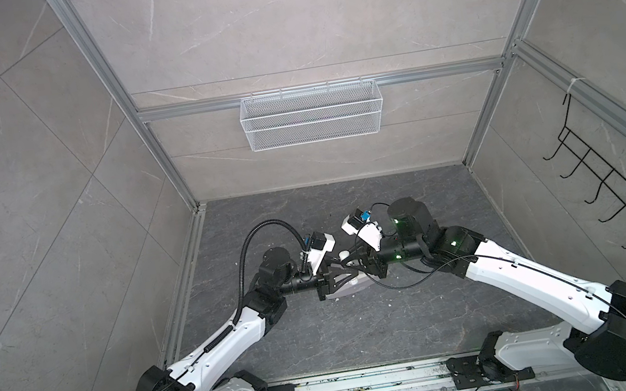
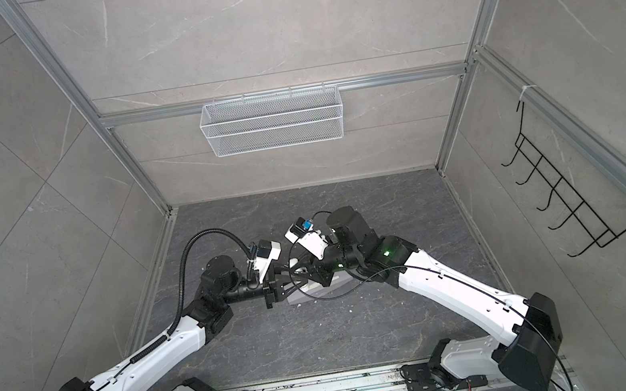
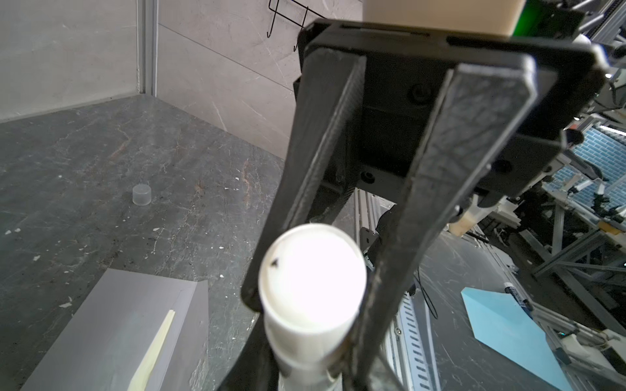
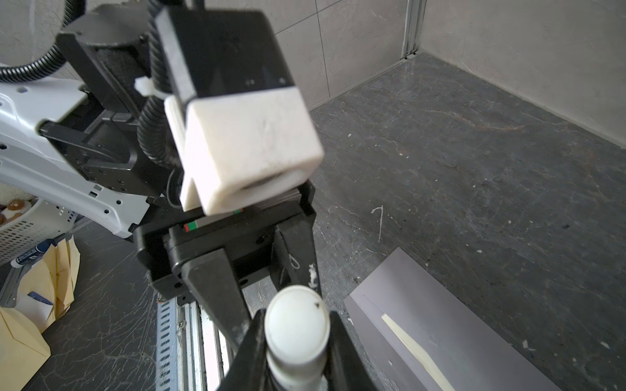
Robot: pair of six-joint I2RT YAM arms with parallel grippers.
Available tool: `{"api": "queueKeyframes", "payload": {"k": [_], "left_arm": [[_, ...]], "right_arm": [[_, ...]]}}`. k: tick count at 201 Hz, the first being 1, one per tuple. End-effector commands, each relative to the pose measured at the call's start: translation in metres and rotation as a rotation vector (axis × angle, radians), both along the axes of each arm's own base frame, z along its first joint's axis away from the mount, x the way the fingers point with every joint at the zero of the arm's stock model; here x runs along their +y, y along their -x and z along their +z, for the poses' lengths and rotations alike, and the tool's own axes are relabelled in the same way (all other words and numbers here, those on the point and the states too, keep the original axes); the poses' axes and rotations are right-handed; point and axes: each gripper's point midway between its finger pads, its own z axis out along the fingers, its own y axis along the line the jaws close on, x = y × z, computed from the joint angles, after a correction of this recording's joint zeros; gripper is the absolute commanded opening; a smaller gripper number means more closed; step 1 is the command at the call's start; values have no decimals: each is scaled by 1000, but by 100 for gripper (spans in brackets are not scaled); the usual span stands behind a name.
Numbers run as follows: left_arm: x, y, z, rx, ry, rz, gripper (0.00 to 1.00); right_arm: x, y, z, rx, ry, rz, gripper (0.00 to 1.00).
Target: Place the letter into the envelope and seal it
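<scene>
Overhead, the scene is a tiled cell. Pale grey marble-look panels [image 1: 10,208] form the left wall, held in aluminium frame posts [image 1: 103,68]. The left arm reaches in over a dark, veined, stone-look table [image 1: 325,342] speckled with white flecks. The left gripper [image 4: 279,313] meets the right one above the middle of the table. Its fingers are clamped on a white glue stick [image 3: 311,270].

Beneath the two grippers the envelope [image 3: 111,321] lies on the table, and only slivers of it show in both top views. A thin cream edge of the letter [image 3: 157,342] peeks out along a seam of the envelope, with the rest hidden. A small translucent cap [image 3: 141,194] stands alone on the table, well apart from the envelope.

On the back wall a white wire-mesh basket [image 1: 313,121] hangs from the cross rail. The right gripper [image 3: 306,304] has its fingers pressed onto the same glue stick from the opposite side. Farthest right, a black wire hook rack [image 1: 614,171] hangs on the side wall.
</scene>
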Motion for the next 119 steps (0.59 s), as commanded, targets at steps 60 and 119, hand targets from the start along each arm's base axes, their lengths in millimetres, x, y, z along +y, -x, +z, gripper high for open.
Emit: {"api": "queueKeyframes", "payload": {"k": [60,119], "left_arm": [[6,-29,15,10,48,191,0],[23,-74,21,237,120,511,0]], "right_arm": [[-31,-26,28,-192,-43,-233,41],[-62,-26,34,-293,-87,-365,72]]}}
